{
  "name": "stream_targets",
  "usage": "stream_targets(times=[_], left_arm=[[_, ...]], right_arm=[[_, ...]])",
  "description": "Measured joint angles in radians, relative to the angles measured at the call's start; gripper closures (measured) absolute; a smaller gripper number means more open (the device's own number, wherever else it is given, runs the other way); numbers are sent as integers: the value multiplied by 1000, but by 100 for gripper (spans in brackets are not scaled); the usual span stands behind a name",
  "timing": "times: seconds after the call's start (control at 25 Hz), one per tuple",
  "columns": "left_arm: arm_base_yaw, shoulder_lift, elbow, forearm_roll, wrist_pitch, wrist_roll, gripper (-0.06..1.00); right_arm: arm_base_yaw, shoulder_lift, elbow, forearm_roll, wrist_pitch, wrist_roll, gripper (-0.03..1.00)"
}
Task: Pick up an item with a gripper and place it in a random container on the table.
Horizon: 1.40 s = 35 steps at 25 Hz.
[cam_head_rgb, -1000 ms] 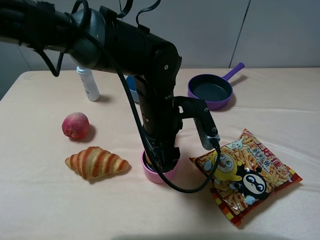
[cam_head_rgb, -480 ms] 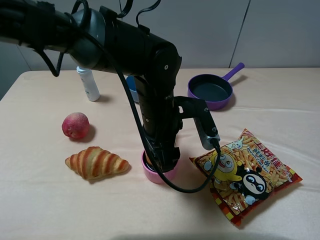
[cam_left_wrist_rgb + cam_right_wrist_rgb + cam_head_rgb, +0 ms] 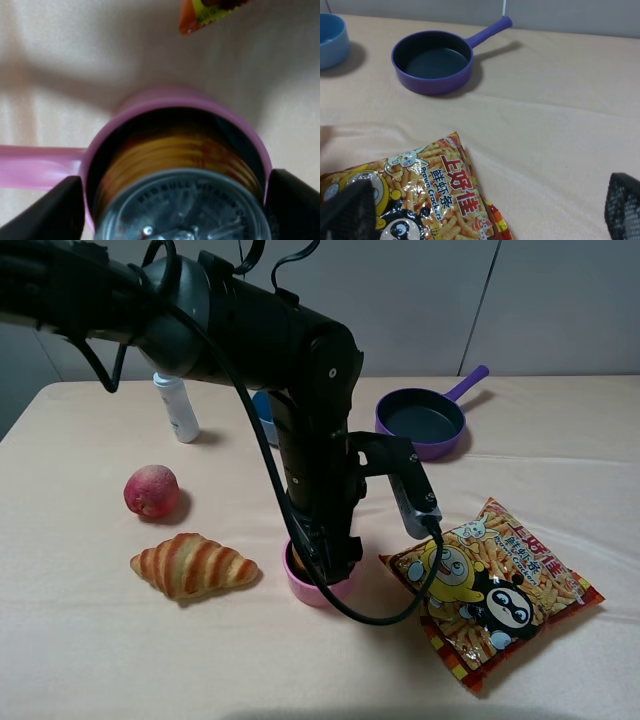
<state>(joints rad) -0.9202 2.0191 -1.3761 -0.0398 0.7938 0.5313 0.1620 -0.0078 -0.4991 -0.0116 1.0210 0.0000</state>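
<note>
The gold-yellow can (image 3: 175,160) with its silver pull-tab top stands upright inside the pink saucepan (image 3: 165,100), whose handle (image 3: 40,165) sticks out to one side. My left gripper (image 3: 175,212) straddles the can's top, one black finger (image 3: 45,210) on each side. A slim gap shows beside the can, so the jaws stand slightly open. In the exterior high view the left gripper (image 3: 322,558) reaches straight down into the saucepan (image 3: 302,586) and hides the can. My right gripper (image 3: 485,215) is held open in front of the snack bag, holding nothing.
On the beige table (image 3: 100,660) lie a croissant (image 3: 190,565) and a peach (image 3: 151,490) left of the saucepan, and a snack bag (image 3: 495,585) to its right. A white bottle (image 3: 177,407), a blue bowl (image 3: 262,412) and a purple frying pan (image 3: 422,422) stand at the back.
The left arm has stayed over the pink saucepan, rising only a trace. Nothing else on the table has moved.
</note>
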Motion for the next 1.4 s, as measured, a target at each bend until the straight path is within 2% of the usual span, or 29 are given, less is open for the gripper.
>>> stream_targets(times=[0.6, 0.84, 1.12, 1.4], left_arm=[[0, 0, 0, -20, -4, -1, 17], [0, 0, 0, -16, -4, -8, 4], [0, 0, 0, -16, -4, -8, -3], [0, -25, 0, 11, -4, -12, -5]], right_arm=[[0, 0, 0, 0, 0, 0, 27], [0, 0, 0, 0, 0, 0, 27], [0, 0, 0, 0, 0, 0, 27], [0, 0, 0, 0, 0, 0, 27]])
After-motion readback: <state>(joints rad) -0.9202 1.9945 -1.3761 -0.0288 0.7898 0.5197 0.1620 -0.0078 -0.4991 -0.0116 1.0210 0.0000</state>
